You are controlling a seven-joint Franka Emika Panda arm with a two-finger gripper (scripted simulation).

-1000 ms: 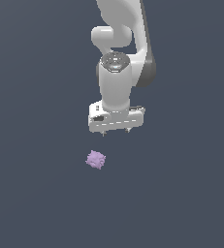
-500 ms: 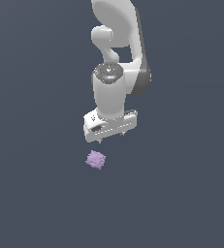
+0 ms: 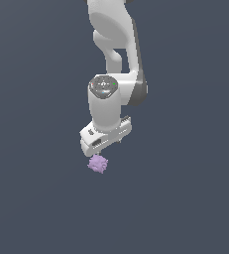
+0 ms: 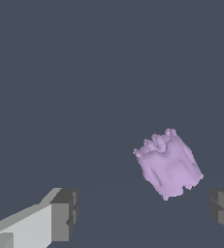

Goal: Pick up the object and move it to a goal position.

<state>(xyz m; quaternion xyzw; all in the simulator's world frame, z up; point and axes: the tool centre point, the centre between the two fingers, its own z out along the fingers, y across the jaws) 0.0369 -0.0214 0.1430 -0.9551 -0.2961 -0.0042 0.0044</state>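
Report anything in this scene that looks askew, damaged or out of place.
Nothing stands out. The pale purple knobby ball lies intact on the plain dark surface, just below the white end effector. In the wrist view its fingers are spread wide, with the ball ahead of them, nearer one finger and untouched.

- In the exterior view the white arm [image 3: 113,44] runs off the picture's top edge; its base is out of sight.
- The gripper [image 3: 105,144] shows its small fingertips below its white body there, set well apart, so the jaw reads as open.
- In the wrist view both fingers [image 4: 65,213] are cut by the picture's edges, one reduced to a dark corner.
- The object [image 3: 97,163] is too small in the exterior view to make out its bumps clearly.
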